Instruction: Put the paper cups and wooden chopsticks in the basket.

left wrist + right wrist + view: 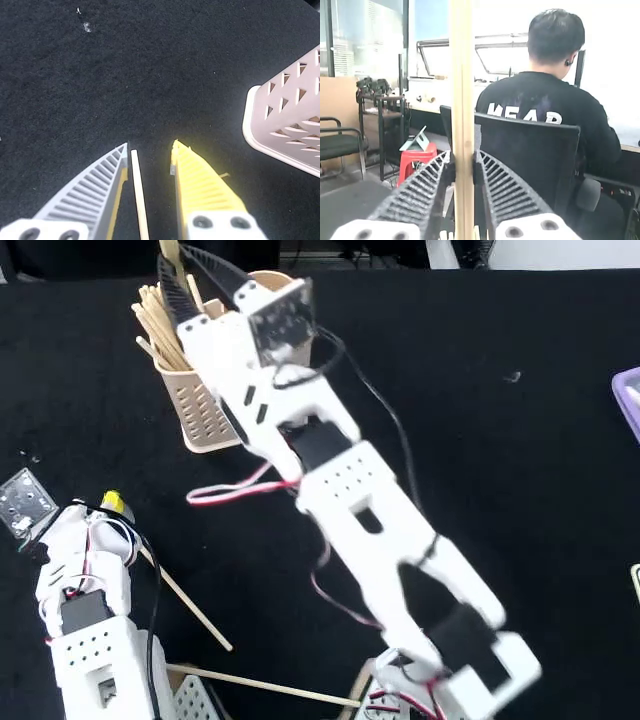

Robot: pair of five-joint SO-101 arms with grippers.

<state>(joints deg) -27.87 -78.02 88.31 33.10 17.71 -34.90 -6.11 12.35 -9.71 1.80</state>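
Wooden chopstick [461,75], slim and pale, stands upright, pinched tight between the black ribbed jaws of the right gripper [462,157], up above the basket end of the table. How would you finish that one?

Bring its lower end over the mouth of the beige perforated plastic basket [205,415]. Aim for a gap beside the bundle of sticks [160,320] that leans in it. Lower until the tip is inside the wall, and only then let go. Released high, I'd expect it to bounce off the bundle or the rim.

And the left gripper [150,145]?

Its grey and yellow jaws stand apart, astride a second pale chopstick [137,195] that lies flat on the black table cloth [500,490], with the basket near. The stick sits close to the grey jaw, so I'd centre the gripper first. Otherwise closing may just push it sideways. It is thin and flat on the cloth, so the tips need to go right down.

What can't you make out?

In the high view the right arm covers the basket's mouth, so I cannot tell whether the held stick's lower end is over it. A tan round rim [268,280] behind that arm is probably a paper cup, but I can't say whether it sits in the basket or beside it. A third chopstick [260,685] lies on the cloth near the arms' bases, with one end hidden under the right arm. The second chopstick runs out of the left wrist view under the gripper.
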